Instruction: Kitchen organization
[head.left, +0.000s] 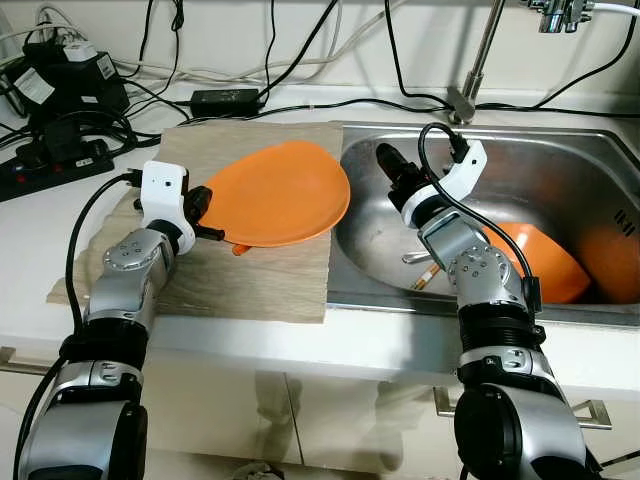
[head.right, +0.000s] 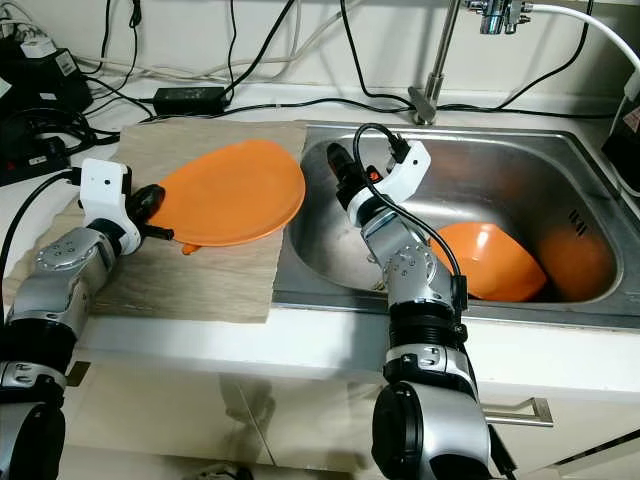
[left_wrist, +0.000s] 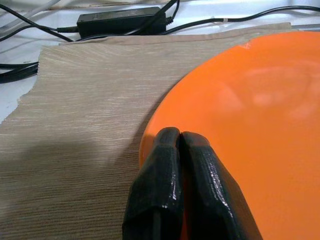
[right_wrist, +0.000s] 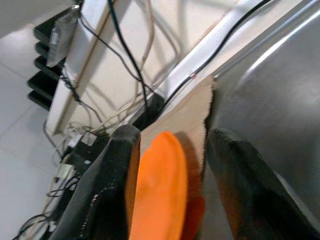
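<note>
White desk (head.left: 250, 335) w/ beige woven mat (head.left: 270, 275); at 9 o'clock left gripper (head.left: 203, 214) pinched tight on rim of flat round orange plate (head.left: 275, 195), tilted over mat, far edge overhanging steel sink (head.left: 520, 160). Right gripper (head.left: 390, 165), fingers apart, empty, at 3. Risk: thin edge grip, plate may slip into sink.

Two silver jointed arms — white wrist housings, looping black cables, glossy black-fingered end effectors.
</note>
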